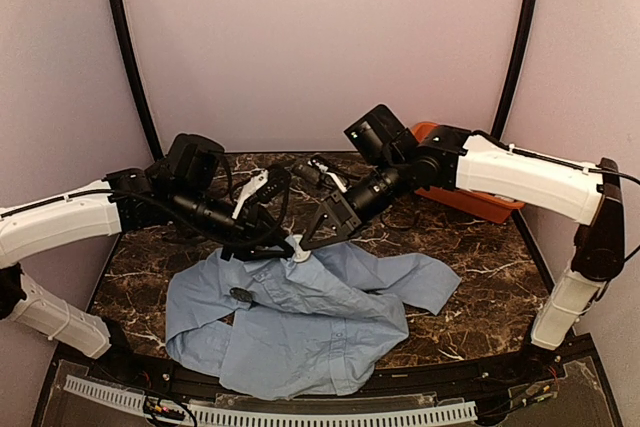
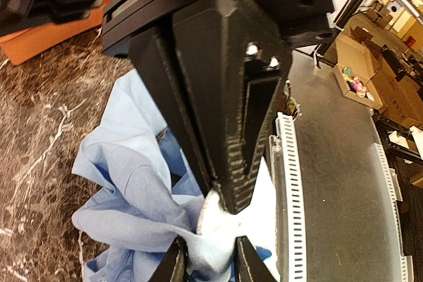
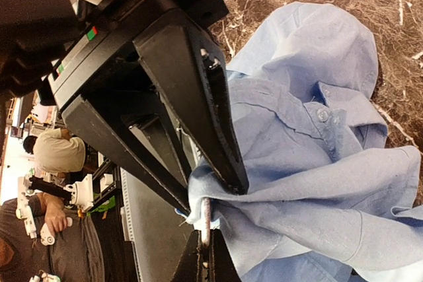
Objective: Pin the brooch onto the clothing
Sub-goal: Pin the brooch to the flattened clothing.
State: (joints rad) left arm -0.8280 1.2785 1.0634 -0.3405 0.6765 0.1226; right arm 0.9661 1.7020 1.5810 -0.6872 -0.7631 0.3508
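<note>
The light blue shirt [image 1: 330,312] lies crumpled on the marble table, and both grippers meet over its collar end. My left gripper [image 1: 288,245] is partly open around a raised fold of the shirt [image 2: 125,183]; the fold sits between its fingers [image 2: 177,263]. My right gripper [image 1: 308,241] comes in from the right. In the right wrist view my right gripper [image 3: 206,259] is shut on the brooch [image 3: 206,219], a thin disc seen edge-on and pressed into the pinched fold [image 3: 317,163]. The left fingers [image 3: 218,130] sit around that fold just above it.
A small dark spot [image 1: 240,294] lies on the shirt's left part. An orange box [image 1: 470,197] stands at the back right. A white slotted cable strip [image 1: 300,415] runs along the near edge. Marble tabletop [image 1: 500,277] shows around the shirt.
</note>
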